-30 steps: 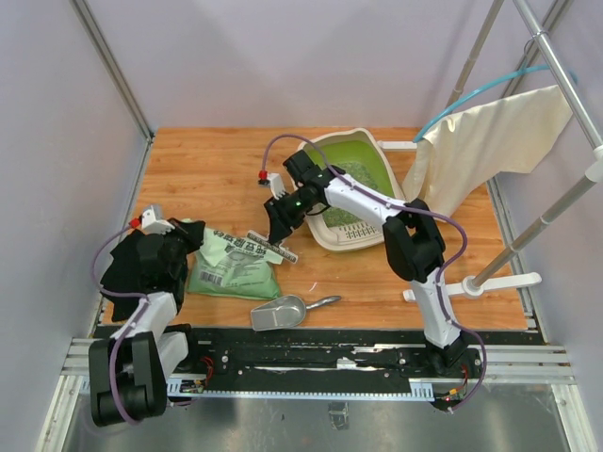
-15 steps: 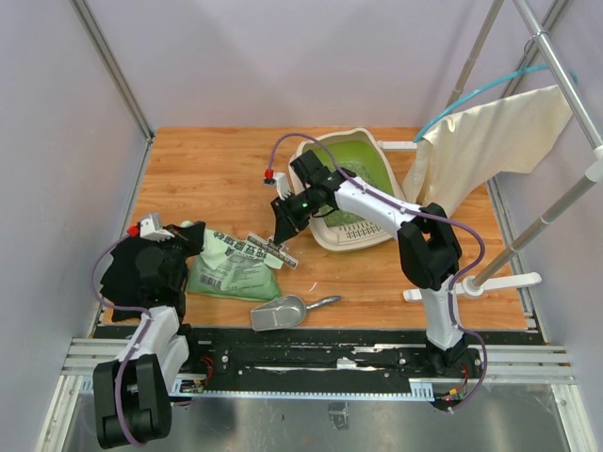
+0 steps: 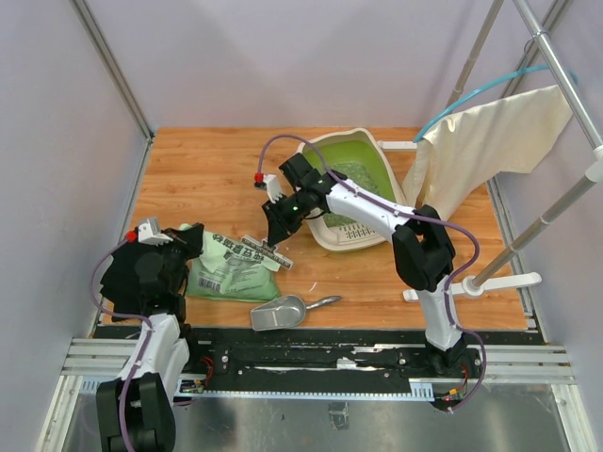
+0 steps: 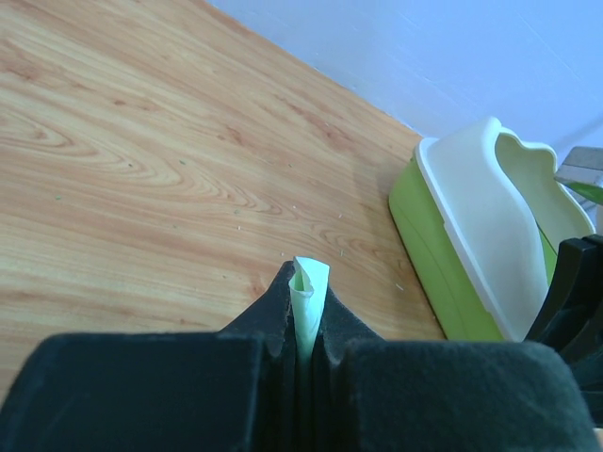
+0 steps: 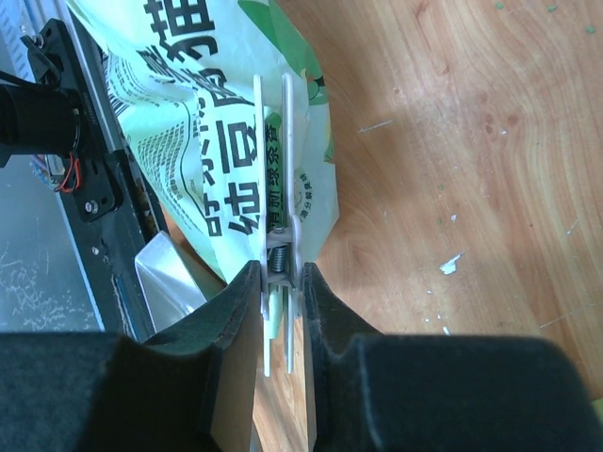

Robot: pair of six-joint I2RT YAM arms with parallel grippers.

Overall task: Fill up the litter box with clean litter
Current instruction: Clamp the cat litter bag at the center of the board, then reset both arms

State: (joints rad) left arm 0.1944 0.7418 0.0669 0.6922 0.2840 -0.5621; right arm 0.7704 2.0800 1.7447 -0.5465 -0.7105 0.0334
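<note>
The cream litter box (image 3: 369, 233) with its green inside stands at the back centre, its side also showing in the left wrist view (image 4: 476, 240). Pale clean litter (image 3: 350, 175) lies in it. A light green printed bag (image 3: 231, 271) lies flat at the front left. My left gripper (image 3: 191, 238) (image 4: 307, 284) is shut on a folded corner of the bag (image 4: 309, 282). A white spring clip (image 5: 280, 169) runs across the bag's top edge (image 3: 265, 251). My right gripper (image 3: 274, 233) (image 5: 280, 271) is shut on the clip's handles.
A silver metal scoop (image 3: 280, 312) lies near the front edge, just right of the bag, and shows as a metal corner (image 5: 165, 275) in the right wrist view. A cream cloth (image 3: 490, 141) hangs from a rack at the right. Pale flecks (image 5: 450, 264) dot the wood.
The right gripper has closed onto the clip's handles. The left arm has risen slightly, still holding the bag corner, and the bag has shifted slightly left.
</note>
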